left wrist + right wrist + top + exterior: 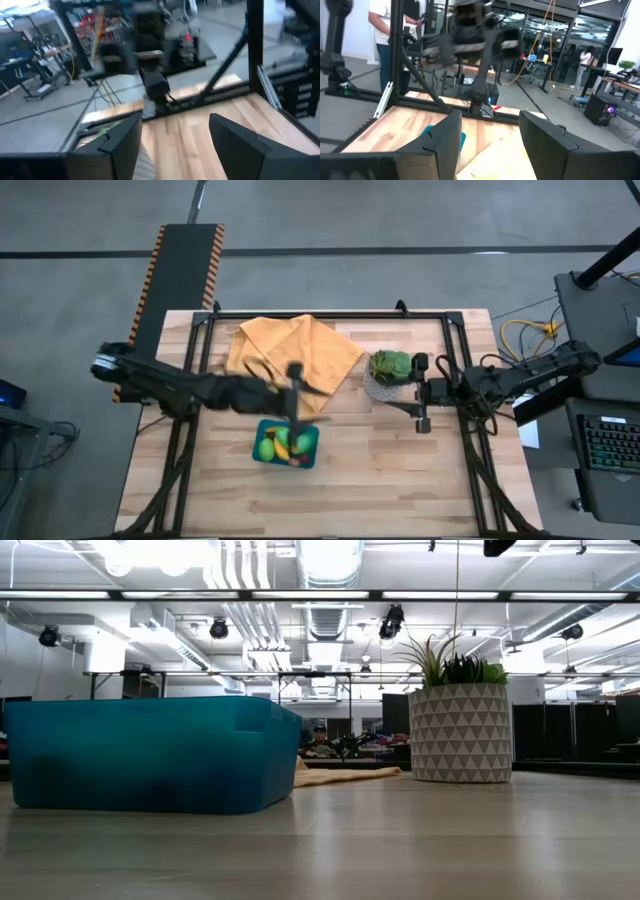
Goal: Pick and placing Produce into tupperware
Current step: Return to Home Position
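Produce, toy fruits, in teal plastic tupperware; left gripper, right gripper agape, empty; we judge: retract home next.

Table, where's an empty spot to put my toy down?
Bare wood lies along the front edge of the table, right of the teal tupperware and in front of the potted plant; also left of the tupperware. The middle is crowded: orange cloth, left arm, right arm.

left gripper: motion-blurred | tub: near wall hides its contents | produce: pieces inside too small to tell apart
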Controlling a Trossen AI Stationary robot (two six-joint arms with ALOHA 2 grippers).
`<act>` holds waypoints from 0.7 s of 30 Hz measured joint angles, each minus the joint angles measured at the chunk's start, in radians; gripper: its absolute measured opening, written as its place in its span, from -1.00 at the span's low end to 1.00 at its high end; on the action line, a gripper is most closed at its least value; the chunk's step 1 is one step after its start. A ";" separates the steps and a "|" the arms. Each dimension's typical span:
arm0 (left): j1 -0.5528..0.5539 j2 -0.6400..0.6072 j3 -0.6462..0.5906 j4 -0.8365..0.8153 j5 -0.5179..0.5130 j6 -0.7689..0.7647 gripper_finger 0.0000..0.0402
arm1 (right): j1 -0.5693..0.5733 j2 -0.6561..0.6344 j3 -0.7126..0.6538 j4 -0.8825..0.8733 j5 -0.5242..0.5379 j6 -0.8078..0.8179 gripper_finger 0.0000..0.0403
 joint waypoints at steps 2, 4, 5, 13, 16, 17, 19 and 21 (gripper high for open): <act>0.034 -0.085 -0.050 -0.001 0.037 0.005 0.06 | 0.000 -0.026 0.000 -0.042 0.000 0.003 -0.05; 0.059 -0.170 -0.100 -0.035 0.009 0.031 0.02 | 0.000 -0.058 0.000 -0.097 0.000 0.014 -0.05; 0.067 -0.217 -0.130 -0.066 -0.033 0.039 0.01 | 0.000 -0.073 0.000 -0.117 0.000 0.019 -0.05; 0.071 -0.584 -0.441 -0.036 -0.190 0.053 -0.08 | 0.000 -0.228 -0.004 -0.322 0.001 0.029 -0.05; 0.072 -0.694 -0.535 -0.028 -0.280 0.053 -0.13 | 0.000 -0.298 -0.032 -0.360 0.003 0.016 -0.05; 0.072 -0.728 -0.561 -0.027 -0.286 0.053 -0.15 | 0.000 -0.324 -0.045 -0.360 0.003 0.007 -0.05; 0.072 -0.785 -0.601 -0.026 -0.283 0.043 -0.19 | 0.000 -0.382 -0.072 -0.362 0.005 -0.005 -0.05; 0.072 -0.831 -0.641 -0.019 -0.263 0.027 -0.24 | 0.000 -0.443 -0.100 -0.358 0.010 -0.006 -0.05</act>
